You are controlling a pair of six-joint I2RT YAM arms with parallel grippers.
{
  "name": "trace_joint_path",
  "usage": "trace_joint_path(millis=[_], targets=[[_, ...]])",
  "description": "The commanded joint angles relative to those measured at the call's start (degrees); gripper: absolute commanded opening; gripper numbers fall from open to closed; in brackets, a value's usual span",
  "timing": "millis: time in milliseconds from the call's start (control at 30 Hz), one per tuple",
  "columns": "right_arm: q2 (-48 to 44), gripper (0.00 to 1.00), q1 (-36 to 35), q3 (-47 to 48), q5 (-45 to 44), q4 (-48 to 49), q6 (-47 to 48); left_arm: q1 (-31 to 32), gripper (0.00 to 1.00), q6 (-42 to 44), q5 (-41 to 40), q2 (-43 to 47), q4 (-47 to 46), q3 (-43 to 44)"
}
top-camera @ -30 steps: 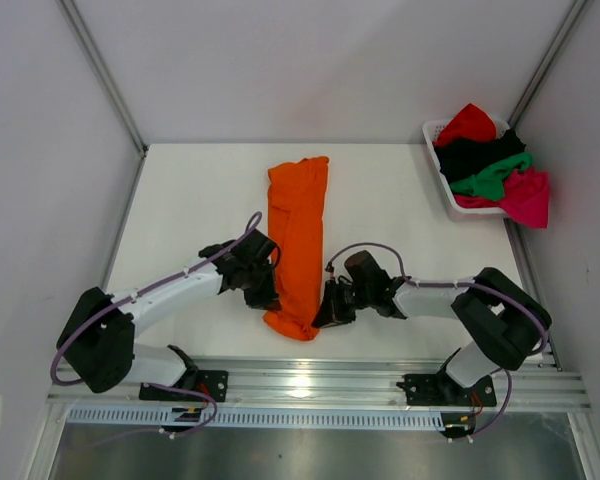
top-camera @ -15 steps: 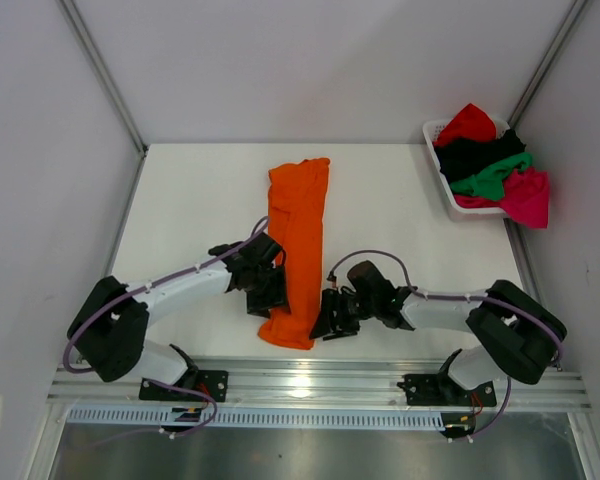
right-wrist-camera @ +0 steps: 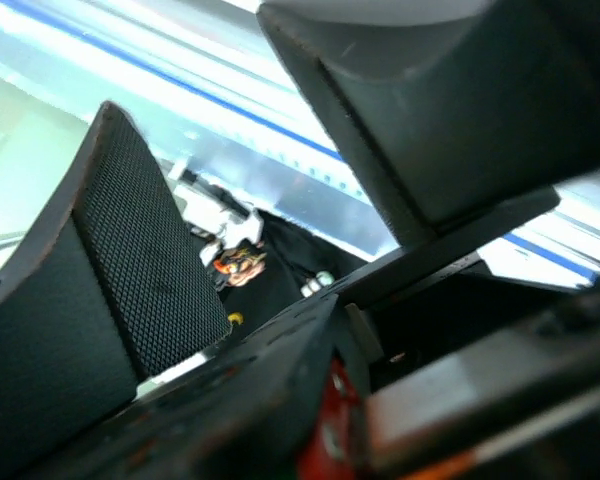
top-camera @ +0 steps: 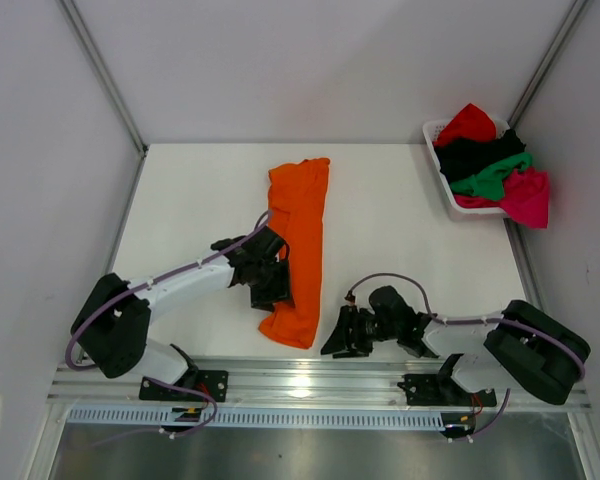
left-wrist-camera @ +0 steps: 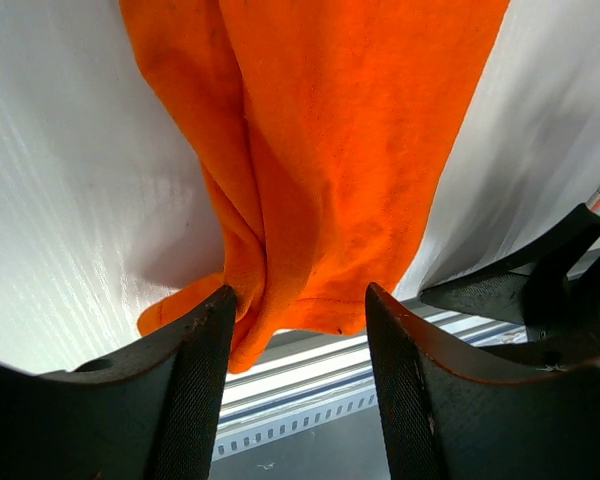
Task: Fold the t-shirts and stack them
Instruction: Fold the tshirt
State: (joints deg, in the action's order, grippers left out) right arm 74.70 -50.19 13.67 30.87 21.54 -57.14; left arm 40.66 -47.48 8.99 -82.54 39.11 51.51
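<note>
Right gripper (top-camera: 340,340) at the table's (top-camera: 200,200) front edge, just right of the orange shirt (top-camera: 298,235), jaws wide and empty in its wrist view; left gripper (left-wrist-camera: 300,292) likewise parted, empty, over the shirt's near end; only the top view shows four more shirts, red (top-camera: 467,122), black (top-camera: 475,153), green (top-camera: 490,180), pink (top-camera: 527,197), in one far-right basket (top-camera: 442,182).

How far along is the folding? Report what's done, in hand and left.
Done: the orange t-shirt lies on the table folded lengthwise into a strip. In hand: nothing gripped; the left gripper is open at its near end, the right gripper open, clear of it. Left: fold the strip short, then the red, black, green and pink t-shirts in the basket; no stack yet.
</note>
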Motion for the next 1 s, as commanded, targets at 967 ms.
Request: trace_joint_path(millis=[967], targets=[[27.52,0.56,-1.57,-0.84,-2.66,47.72,-15.1,0.47,0.58,0.82,-1.61,3.27,1.32,2.02]])
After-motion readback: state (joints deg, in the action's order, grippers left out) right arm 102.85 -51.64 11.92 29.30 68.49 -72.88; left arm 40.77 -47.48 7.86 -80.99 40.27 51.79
